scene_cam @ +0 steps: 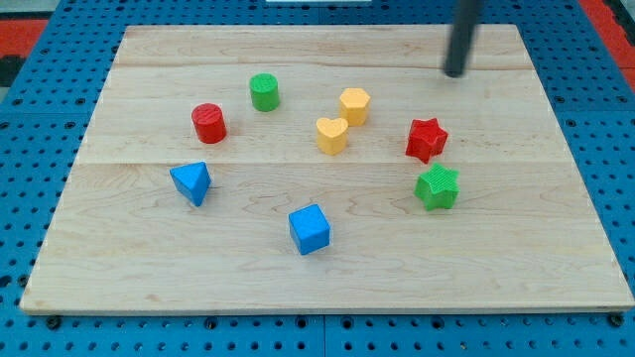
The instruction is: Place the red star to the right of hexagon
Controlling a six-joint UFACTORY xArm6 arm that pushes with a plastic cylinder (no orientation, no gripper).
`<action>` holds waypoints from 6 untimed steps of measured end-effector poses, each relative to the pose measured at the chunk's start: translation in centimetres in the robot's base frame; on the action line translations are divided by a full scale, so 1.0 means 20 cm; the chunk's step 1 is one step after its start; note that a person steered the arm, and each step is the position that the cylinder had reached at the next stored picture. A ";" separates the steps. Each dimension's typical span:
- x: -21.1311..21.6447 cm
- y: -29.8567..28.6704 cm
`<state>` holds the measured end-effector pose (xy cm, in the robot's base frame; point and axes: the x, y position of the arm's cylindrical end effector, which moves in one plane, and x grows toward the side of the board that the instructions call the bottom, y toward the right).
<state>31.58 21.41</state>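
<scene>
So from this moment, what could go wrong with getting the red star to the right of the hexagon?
My tip sits toward the view's top, above the red star and apart from it. A push from there would likely drive the star down into the green star close below it. Pushing it toward the view's left could overshoot and knock the yellow hexagon or the yellow heart beside it.

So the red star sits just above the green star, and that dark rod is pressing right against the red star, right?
Not quite. The camera view shows the red star just above the green star, but my tip is not touching it: it stands apart from the red star, toward the view's top and slightly to the right, with bare board between them.
</scene>
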 end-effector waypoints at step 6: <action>0.11 -0.62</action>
